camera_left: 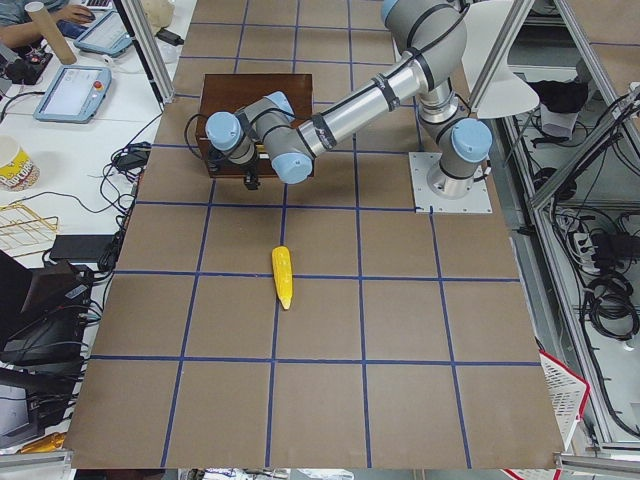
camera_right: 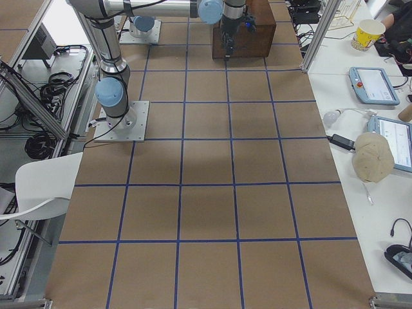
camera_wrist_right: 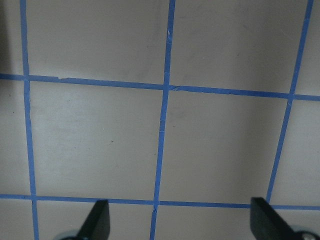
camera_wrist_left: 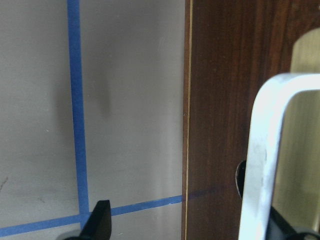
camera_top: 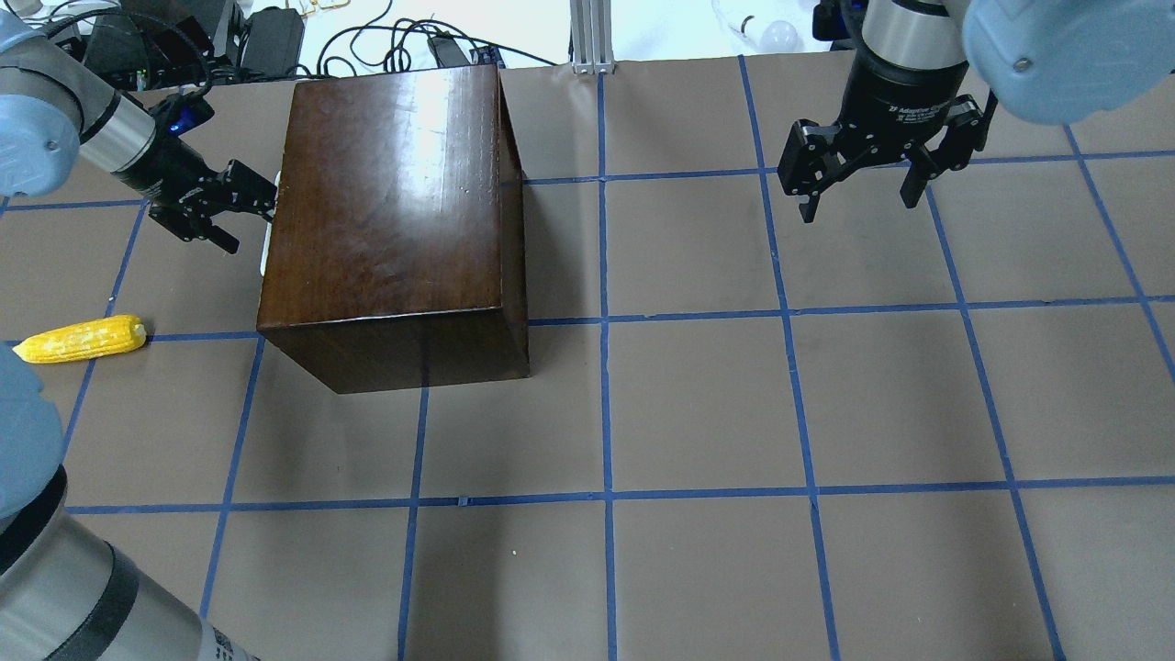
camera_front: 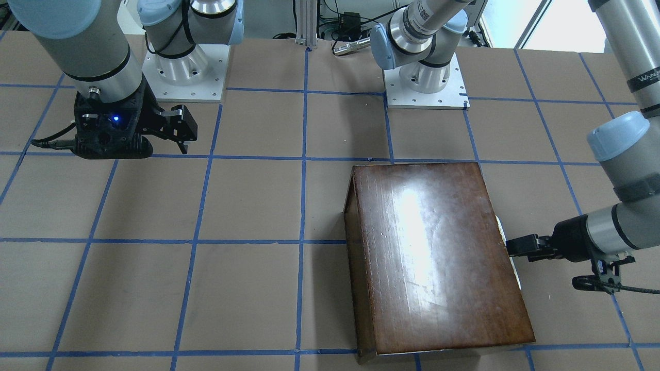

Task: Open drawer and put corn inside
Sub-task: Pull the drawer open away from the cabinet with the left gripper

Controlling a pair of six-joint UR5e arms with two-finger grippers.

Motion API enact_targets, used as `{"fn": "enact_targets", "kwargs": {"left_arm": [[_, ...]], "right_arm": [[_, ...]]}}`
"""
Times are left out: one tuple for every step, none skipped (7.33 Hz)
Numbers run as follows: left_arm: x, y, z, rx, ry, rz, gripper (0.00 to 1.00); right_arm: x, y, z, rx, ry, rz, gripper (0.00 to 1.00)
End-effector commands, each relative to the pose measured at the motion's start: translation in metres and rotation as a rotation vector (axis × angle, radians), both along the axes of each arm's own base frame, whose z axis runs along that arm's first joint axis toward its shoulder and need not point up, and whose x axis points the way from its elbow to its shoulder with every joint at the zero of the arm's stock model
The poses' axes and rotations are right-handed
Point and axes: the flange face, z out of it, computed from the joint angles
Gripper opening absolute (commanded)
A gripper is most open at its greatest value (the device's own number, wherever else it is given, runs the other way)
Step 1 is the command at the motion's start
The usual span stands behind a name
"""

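The dark-brown box (camera_top: 395, 211) stands on the table with the drawer shut. Only the drawer's dark front panel (camera_wrist_left: 220, 100) and white handle (camera_wrist_left: 265, 150) show; the pale tray is hidden. My left gripper (camera_top: 253, 220) is open at that front. In the left wrist view the handle stands between its fingers, close to the right one. The yellow corn (camera_top: 81, 339) lies on the table to the left of the box, apart from it, and also shows in the exterior left view (camera_left: 284, 276). My right gripper (camera_top: 858, 197) is open and empty, hanging above the table far right of the box.
Blue tape lines divide the brown table (camera_top: 698, 413) into squares. The two arm bases (camera_front: 425, 85) stand on the robot's side. Cables and power bricks (camera_top: 275, 37) lie past the far edge behind the box. Side tables hold tablets (camera_right: 373, 84).
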Motion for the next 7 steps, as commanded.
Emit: {"fn": "enact_targets", "kwargs": {"left_arm": [[0.005,0.002,0.003,0.014,-0.054,-0.013,0.98],[0.007,0.002,0.005,0.013,-0.060,-0.014,0.98],[0.008,0.002,0.006,0.012,-0.062,-0.014,0.98],[0.008,0.003,0.011,0.006,-0.066,-0.013,0.98],[0.012,0.003,0.010,0.004,-0.066,-0.012,0.98],[0.013,0.004,0.014,-0.001,-0.069,-0.009,0.98],[0.017,0.006,0.012,0.014,-0.095,-0.018,0.98]], "right_arm": [[0.001,0.000,0.000,0.000,0.000,0.001,1.00],[0.000,0.000,0.001,0.000,0.000,0.000,1.00],[0.000,0.000,0.000,0.000,0.000,0.000,1.00],[0.000,0.000,0.000,0.000,0.000,0.000,1.00],[0.001,0.000,0.000,0.000,0.000,0.001,1.00],[0.000,0.000,0.000,0.001,0.000,0.000,1.00],[0.000,0.000,0.000,0.000,0.000,0.000,1.00]]}}
